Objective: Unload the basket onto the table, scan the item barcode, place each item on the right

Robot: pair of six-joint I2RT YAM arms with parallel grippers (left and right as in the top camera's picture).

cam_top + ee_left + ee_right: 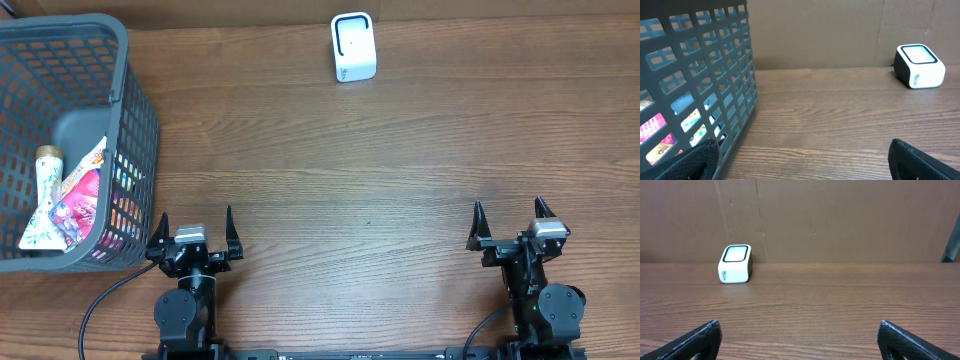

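Items (78,200), seemingly snack pouches, lie inside the grey basket (140,120).

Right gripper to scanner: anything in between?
Nothing. Only bare wooden table lies between the open right gripper and the white scanner, shown plainly in the right wrist view and overhead.

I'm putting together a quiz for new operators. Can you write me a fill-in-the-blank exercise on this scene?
1. The packets lie inside the grey ____.
2. The left gripper and right gripper both have their fingers ____.
3. The white scanner stands on the table, touched by ____ gripper.

Missing words: basket; open; neither.
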